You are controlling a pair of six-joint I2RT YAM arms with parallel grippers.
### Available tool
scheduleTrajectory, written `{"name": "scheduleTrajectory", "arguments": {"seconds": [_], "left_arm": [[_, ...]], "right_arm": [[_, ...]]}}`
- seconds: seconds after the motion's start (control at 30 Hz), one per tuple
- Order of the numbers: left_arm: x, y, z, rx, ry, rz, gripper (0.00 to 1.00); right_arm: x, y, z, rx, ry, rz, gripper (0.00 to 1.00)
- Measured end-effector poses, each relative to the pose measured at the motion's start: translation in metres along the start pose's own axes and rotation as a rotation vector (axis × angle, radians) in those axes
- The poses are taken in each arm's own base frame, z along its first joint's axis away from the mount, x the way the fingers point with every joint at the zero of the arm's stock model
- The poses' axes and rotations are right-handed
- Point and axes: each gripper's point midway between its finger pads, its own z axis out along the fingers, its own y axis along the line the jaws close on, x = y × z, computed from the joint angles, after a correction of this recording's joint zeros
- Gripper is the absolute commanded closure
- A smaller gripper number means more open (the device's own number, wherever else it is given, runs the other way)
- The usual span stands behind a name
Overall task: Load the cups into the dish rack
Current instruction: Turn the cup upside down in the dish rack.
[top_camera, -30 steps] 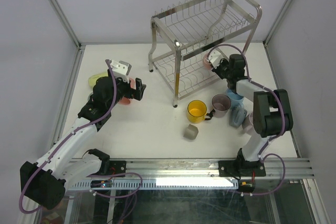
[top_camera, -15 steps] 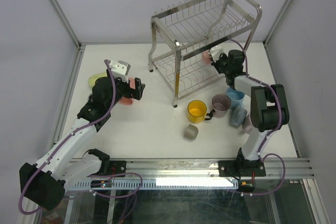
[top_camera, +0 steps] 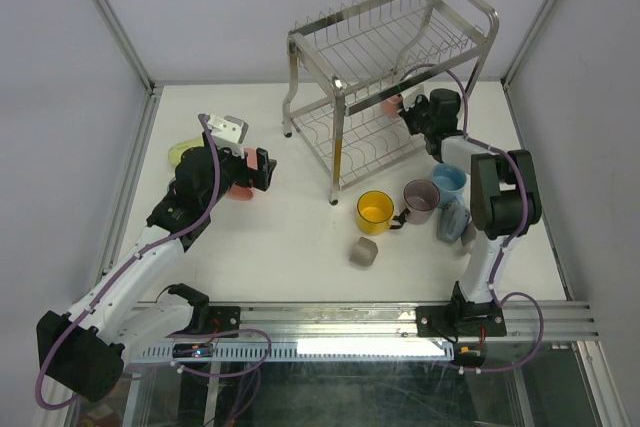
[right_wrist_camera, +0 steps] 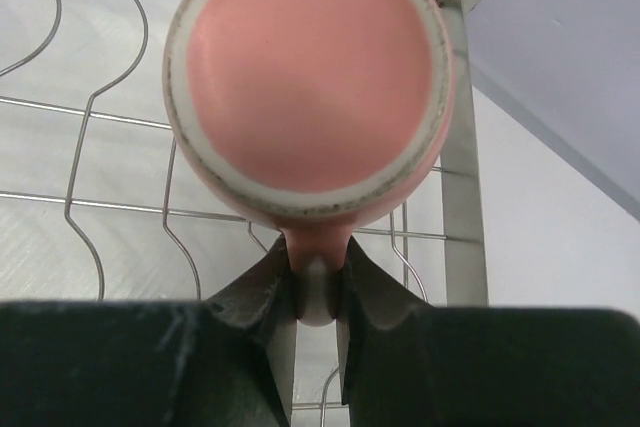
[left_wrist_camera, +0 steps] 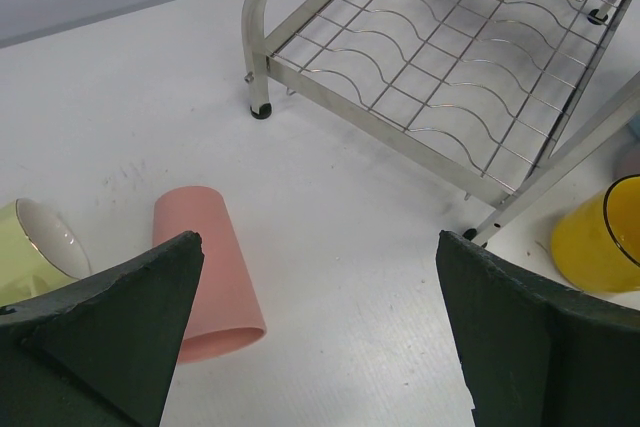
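Right gripper point(right_wrist_camera: 318, 277) clamped on handle of pink mug point(right_wrist_camera: 310, 77); mug over lower tier of dish rack point(top_camera: 338, 137), near rack's right edge. Left gripper point(left_wrist_camera: 318, 257) spread wide, empty, above table point(left_wrist_camera: 120, 97) near left edge.

A flat white surface point(top_camera: 300, 247) fills the middle of the overhead view, matte and evenly lit, with only soft shadows. Plain pale grey walls close it in: a back wall point(top_camera: 230, 7), a left wall point(top_camera: 50, 127) and a right wall point(top_camera: 600, 97). Slim silver metal posts point(top_camera: 110, 17) rise at the two far corners. A metal strip point(top_camera: 127, 197) edges the surface on the left. Across the near edge lies a silver aluminium rail point(top_camera: 340, 319), with a bright white light strip point(top_camera: 370, 345) glowing just below it. Under that, a dark glassy panel point(top_camera: 350, 392) shows reflections. Close up, the surface carries faint grey scuff marks point(left_wrist_camera: 130, 172).
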Motion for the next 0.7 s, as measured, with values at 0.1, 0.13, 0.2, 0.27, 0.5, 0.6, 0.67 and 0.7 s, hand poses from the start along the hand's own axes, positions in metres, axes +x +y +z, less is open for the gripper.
{"name": "scheduleTrajectory", "arguments": {"seconds": [0.1, 0.13, 0.2, 0.27, 0.5, 0.6, 0.67, 0.7], "left_arm": [[0.0, 0.0, 0.0, 0.0, 0.0, 0.0, 0.01], [0.0, 0.0, 0.0, 0.0, 0.0, 0.0, 0.01], [0.0, 0.0, 0.0, 0.0, 0.0, 0.0, 0.01], [0.0, 0.0, 0.0, 0.0, 0.0, 0.0, 0.01], [0.0, 0.0, 0.0, 0.0, -0.002, 0.0, 0.01], [-0.001, 0.0, 0.0, 0.0, -0.002, 0.0, 0.01], [-0.001, 0.0, 0.0, 0.001, -0.002, 0.0, 0.01], [-0.001, 0.0, 0.0, 0.001, -0.002, 0.0, 0.01]], "right_arm": [[0.003, 0.002, 0.001, -0.003, 0.005, 0.016, 0.77], [0.004, 0.002, 0.002, -0.005, 0.006, 0.022, 0.76], [0.0, 0.001, 0.003, -0.001, -0.006, 0.026, 0.75], [-0.008, -0.002, 0.004, 0.003, -0.027, 0.026, 0.71], [-0.011, -0.001, 0.005, -0.005, -0.042, 0.032, 0.69], [-0.013, 0.001, 0.005, -0.013, -0.047, 0.042, 0.7], [-0.013, 0.002, 0.005, -0.022, -0.052, 0.055, 0.74], [-0.014, 0.004, 0.005, -0.028, -0.056, 0.064, 0.78]]}}
